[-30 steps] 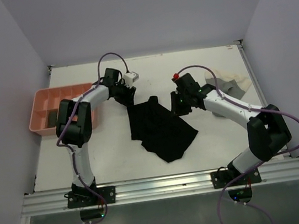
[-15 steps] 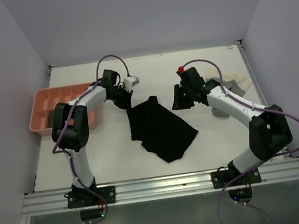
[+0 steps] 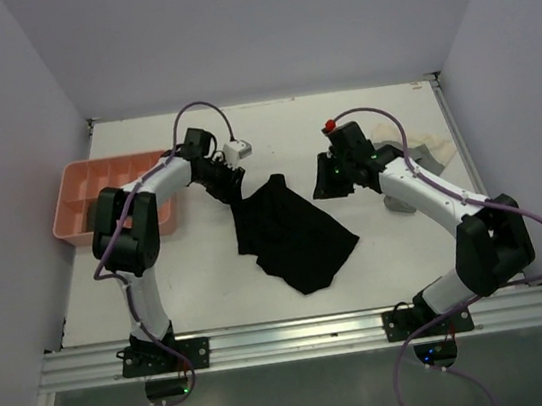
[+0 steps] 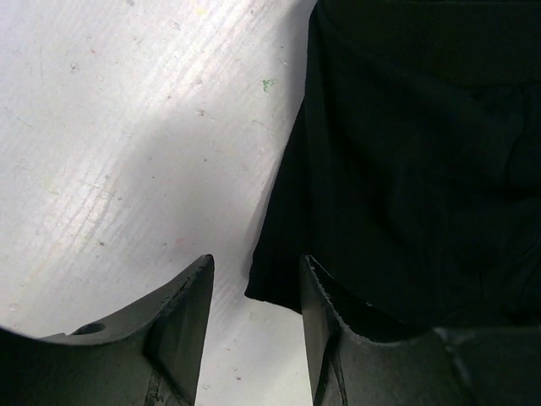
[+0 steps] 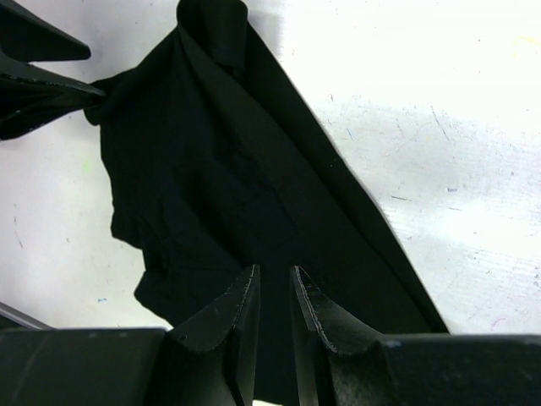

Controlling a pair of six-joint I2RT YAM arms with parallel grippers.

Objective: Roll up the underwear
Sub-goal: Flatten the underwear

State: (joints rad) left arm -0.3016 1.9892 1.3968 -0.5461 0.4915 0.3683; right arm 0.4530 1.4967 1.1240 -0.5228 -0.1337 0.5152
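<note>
The black underwear (image 3: 290,231) is lying spread and rumpled in the middle of the table (image 3: 213,292), one corner pointing towards the arms' bases. It is looking light, limp and thin, so it is likely going to sag and bunch wherever it is lifted; taking it by a corner or hem, and keeping it pressed flat while rolling, seems the safest hold.

Further back, the left gripper (image 3: 236,190) is sitting at the cloth's far-left corner. The left wrist view is showing that its fingers (image 4: 182,326) are standing apart, straddling that corner without pinching it. The right gripper (image 3: 324,187) is hovering just beside the cloth's far-right edge; its own camera is showing only a narrow slit between the fingers (image 5: 232,326), with black cloth beyond, and I cannot tell whether they are pinching anything.

Only the top view is taking in the far things: a pink tray (image 3: 66,181) at the left and a cream pile of underwear (image 3: 422,144) at the right.
</note>
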